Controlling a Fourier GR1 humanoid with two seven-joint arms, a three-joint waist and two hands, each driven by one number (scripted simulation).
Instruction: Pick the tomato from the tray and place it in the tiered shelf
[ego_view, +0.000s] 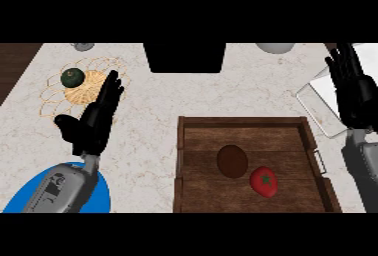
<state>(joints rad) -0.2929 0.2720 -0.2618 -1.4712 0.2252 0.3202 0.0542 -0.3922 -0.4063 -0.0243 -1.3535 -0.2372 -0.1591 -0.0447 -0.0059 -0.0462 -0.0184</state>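
Red tomato (263, 181) on wooden tray (192, 150): smooth, soft, bruisable; I'd cup its sides. My right hand (353, 95) and left hand (94, 120) straight-fingered, holding nothing.

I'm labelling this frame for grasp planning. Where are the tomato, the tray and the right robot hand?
tomato (263, 182), head view, middle of its red skin.
tray (244, 120), head view, its far rim.
right robot hand (353, 95), head view, back of the hand.

At lower centre, the planked wooden tray (193, 165) is looking matt, the tomato (263, 181) is showing glossy, and the counter (221, 95) is appearing speckled like stone.
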